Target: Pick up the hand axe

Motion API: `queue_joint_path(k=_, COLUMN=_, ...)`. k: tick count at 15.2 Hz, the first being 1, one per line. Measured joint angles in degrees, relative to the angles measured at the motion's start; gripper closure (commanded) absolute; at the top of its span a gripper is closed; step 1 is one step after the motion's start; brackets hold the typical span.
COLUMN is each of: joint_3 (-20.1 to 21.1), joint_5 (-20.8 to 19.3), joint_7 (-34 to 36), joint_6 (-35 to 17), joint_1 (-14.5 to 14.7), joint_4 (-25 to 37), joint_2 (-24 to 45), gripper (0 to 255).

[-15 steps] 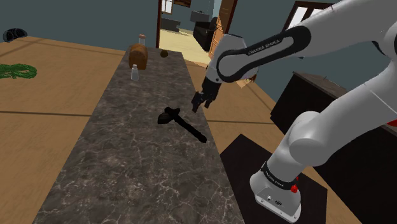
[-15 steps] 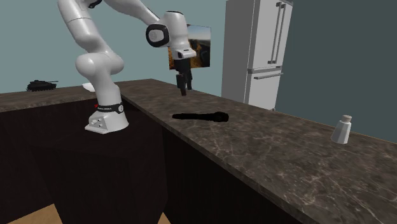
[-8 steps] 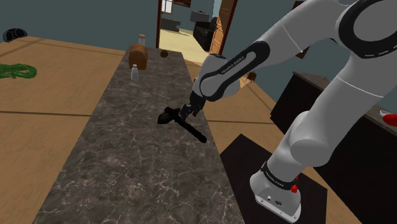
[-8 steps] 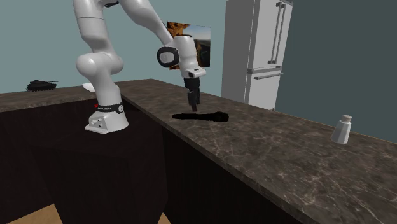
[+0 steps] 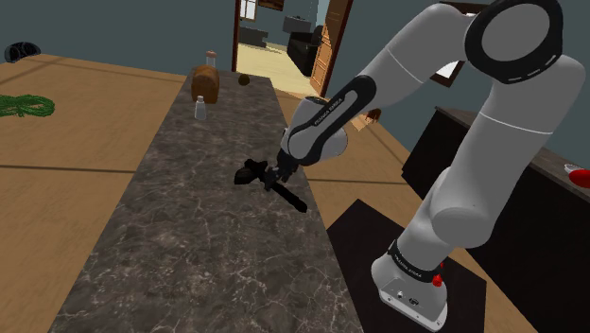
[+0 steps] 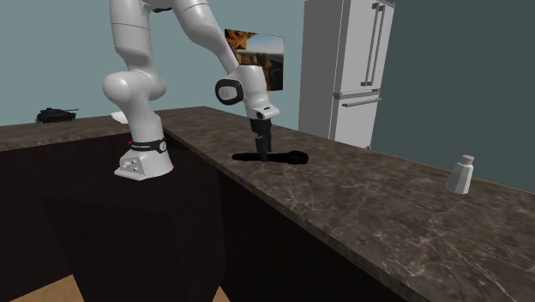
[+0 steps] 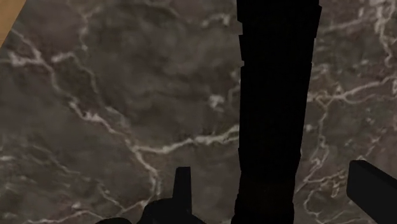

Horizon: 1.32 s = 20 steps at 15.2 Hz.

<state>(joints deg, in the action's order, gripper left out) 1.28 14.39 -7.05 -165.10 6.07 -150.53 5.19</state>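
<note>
The hand axe [image 5: 250,172] is all black and lies flat on the dark marble counter [image 5: 208,246], its head toward the shoulder view's left and its handle running down to the right. In the second exterior view the axe [image 6: 293,158] lies across the counter [image 6: 386,206]. My gripper [image 5: 275,176] [image 6: 263,154] points down onto the handle's middle. Seen from the wrist, the black handle [image 7: 275,95] runs between my two fingers [image 7: 183,186], which stand apart on either side of it. The gripper [image 7: 278,184] is open and straddles the handle.
A brown bottle [image 5: 206,83], a small shaker [image 5: 200,110] [image 6: 461,174] and a dark ball [image 5: 244,80] stand at the counter's far end. A green rope [image 5: 24,104] lies on the floor. A fridge [image 6: 360,69] stands beyond the counter, and a toy tank [image 6: 56,113] sits behind the arm's base.
The arm has swung down and toward the shoulder view's left. The gripper dropped from above the counter's edge to straddle the axe handle. The axe has not moved.
</note>
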Motion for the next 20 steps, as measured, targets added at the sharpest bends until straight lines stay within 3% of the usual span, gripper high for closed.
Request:
queue_joint_path(k=1, joint_3=0.12, joint_5=0.41, joint_7=-0.4, joint_6=-0.57, joint_1=-0.07, joint_4=0.03, joint_2=0.61, gripper=0)
queue_joint_path(k=2, joint_3=0.16, joint_5=0.54, joint_7=-0.52, joint_6=-0.75, joint_1=-0.1, joint_4=0.06, joint_2=0.81, gripper=255)
queue_joint_path(k=12, joint_3=0.19, joint_5=0.71, joint_7=-0.68, joint_6=-0.95, joint_1=-0.15, joint_4=0.12, joint_2=1.02, gripper=255)
queue_joint_path(k=20, joint_3=-0.83, joint_5=-2.8, joint_7=2.2, joint_6=4.97, joint_1=-0.03, joint_4=-0.12, joint_2=-5.14, gripper=255)
